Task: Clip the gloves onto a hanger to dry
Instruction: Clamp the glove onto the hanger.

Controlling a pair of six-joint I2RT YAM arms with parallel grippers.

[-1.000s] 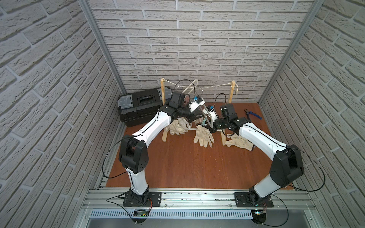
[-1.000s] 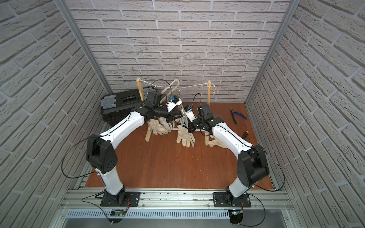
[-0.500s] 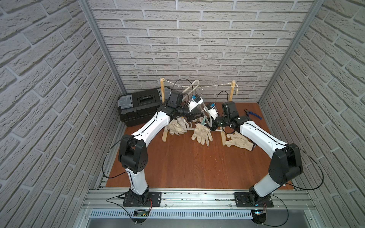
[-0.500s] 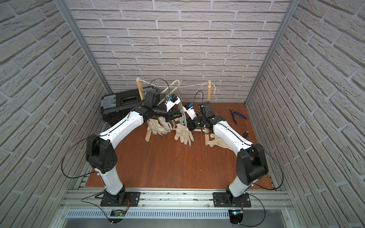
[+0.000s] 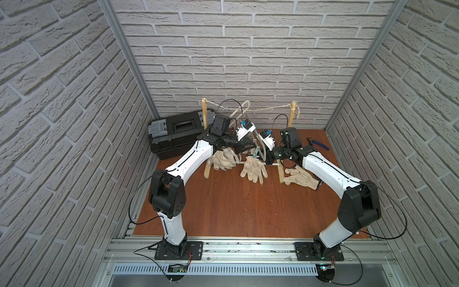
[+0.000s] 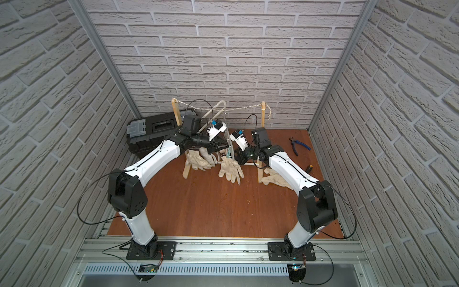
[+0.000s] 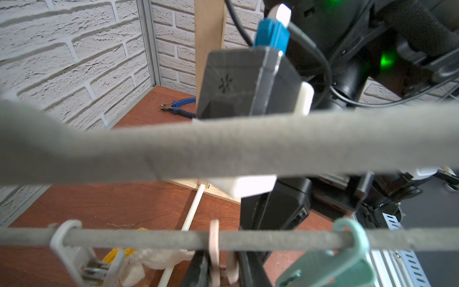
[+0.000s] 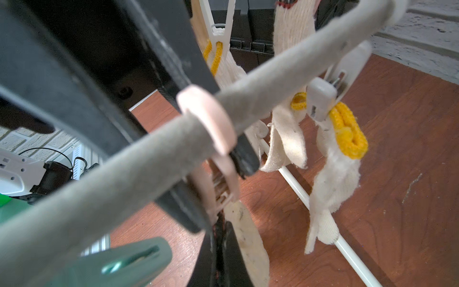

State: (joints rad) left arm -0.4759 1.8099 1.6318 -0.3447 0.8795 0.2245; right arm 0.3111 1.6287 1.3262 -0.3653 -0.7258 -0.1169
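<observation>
Along the near edge of the worktop [image 5: 236, 206] an aluminium rail [image 5: 248, 248] carries both arm bases, and the arms reach away from it toward the far half.

Past the middle of the wood the gloves sit in three lots. Toward the right edge, the loose gloves [image 5: 300, 177] lie flat at the foot of the right post [image 5: 293, 119], partly under the right arm. Between the posts, the middle glove [image 5: 253, 169] hangs fingers down, low over the wood; whether it touches the wood cannot be told. Its cuff is pinched in the closed right gripper [image 8: 218, 256]. By the left post [image 5: 204, 116], the clipped gloves [image 5: 222, 160] dangle with yellow-edged cuffs up, one of them from a white clip [image 8: 323, 99].

Just above them is the grey flocked hanger [image 7: 223, 149]. Along its lower bar sit the white clip, a pink clip [image 7: 214, 238] and a teal clip [image 7: 347, 261], in that order. The left gripper [image 5: 249, 145] is closed on the pink clip, one black finger on each wing. The cuff in the right gripper sits directly under that clip; contact cannot be told. The hanger's top rises to the string [image 5: 268, 115] stretched between the two posts.

Farther back, a black toolbox [image 5: 176, 134] fills the far left corner, and blue-handled pliers [image 5: 319, 144] lie near the far right corner.
</observation>
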